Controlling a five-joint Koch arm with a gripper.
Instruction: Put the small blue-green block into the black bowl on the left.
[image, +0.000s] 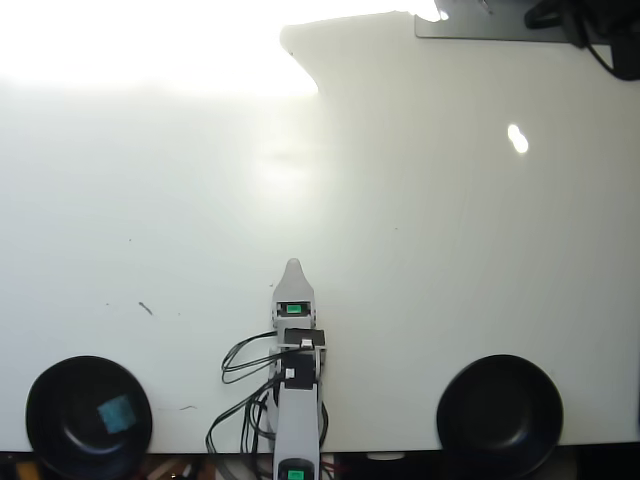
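The small blue-green block (116, 412) lies inside the black bowl (60, 400) at the bottom left of the overhead view. My gripper (292, 268) points up the picture from the bottom middle, over bare white table, well to the right of that bowl. Its jaws are open and hold nothing. The arm's body (297, 400) runs down to the bottom edge.
A second black bowl (500, 412) stands at the bottom right and looks empty. Black cables (240, 365) loop left of the arm. The white table (400, 250) has strong glare at the top left. Dark equipment (590, 20) sits at the top right corner.
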